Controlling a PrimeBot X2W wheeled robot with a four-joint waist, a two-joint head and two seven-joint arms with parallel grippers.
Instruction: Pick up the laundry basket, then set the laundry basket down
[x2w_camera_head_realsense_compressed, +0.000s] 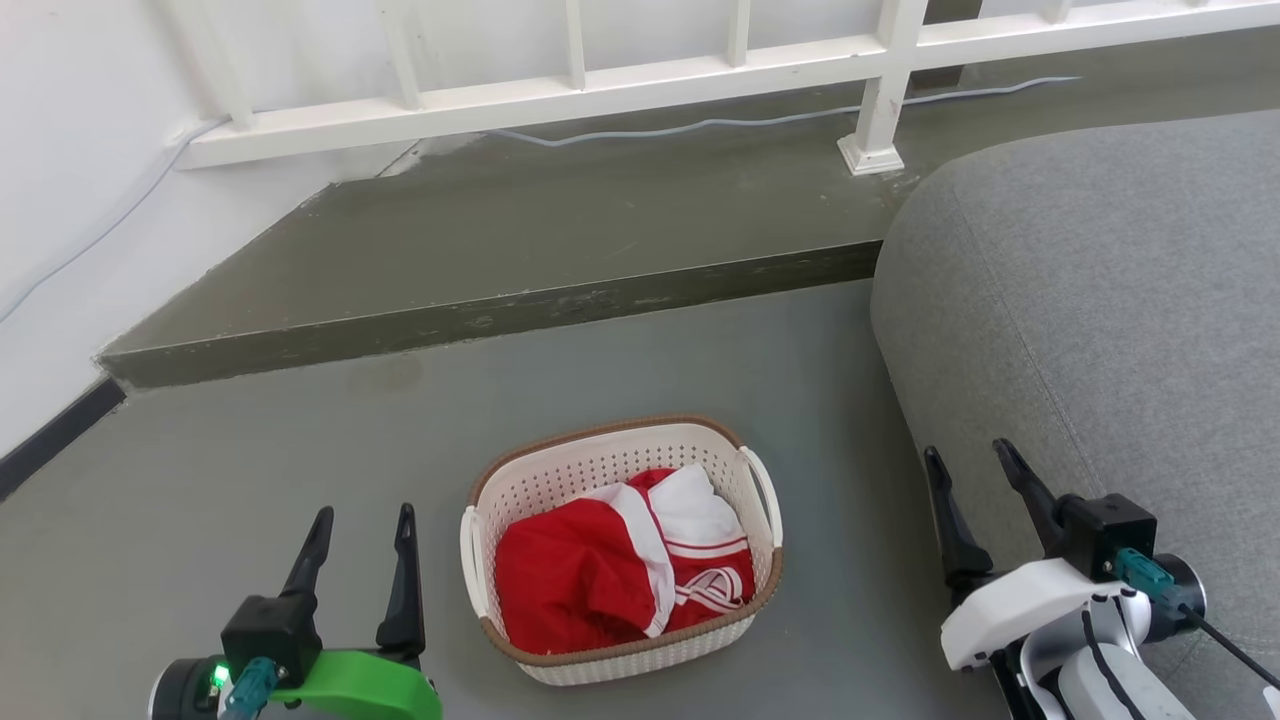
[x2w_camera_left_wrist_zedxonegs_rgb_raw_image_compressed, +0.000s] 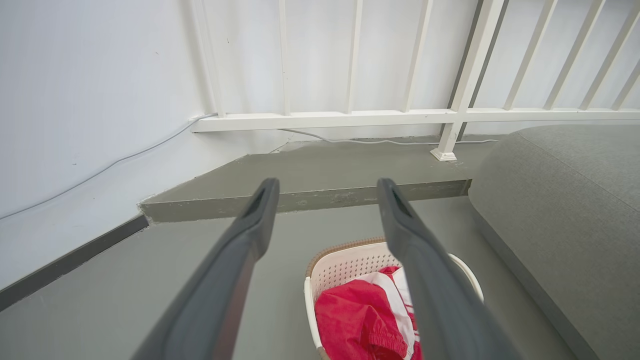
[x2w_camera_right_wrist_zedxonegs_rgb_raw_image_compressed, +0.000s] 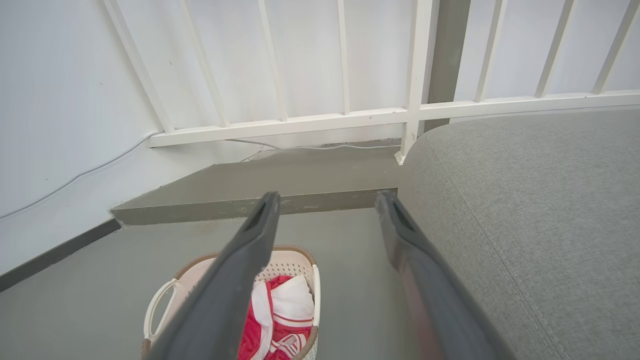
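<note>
Flanking laundry basket (x2w_camera_head_realsense_compressed: 590, 470), left pincer (x2w_camera_head_realsense_compressed: 365, 510), right pincer (x2w_camera_head_realsense_compressed: 966, 448), both parted

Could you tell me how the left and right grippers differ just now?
The left gripper sits on a green mount; the right gripper on a white one. The left hangs over the floor, the right beside the grey sofa. Both are open, empty, flanking the laundry basket.
</note>
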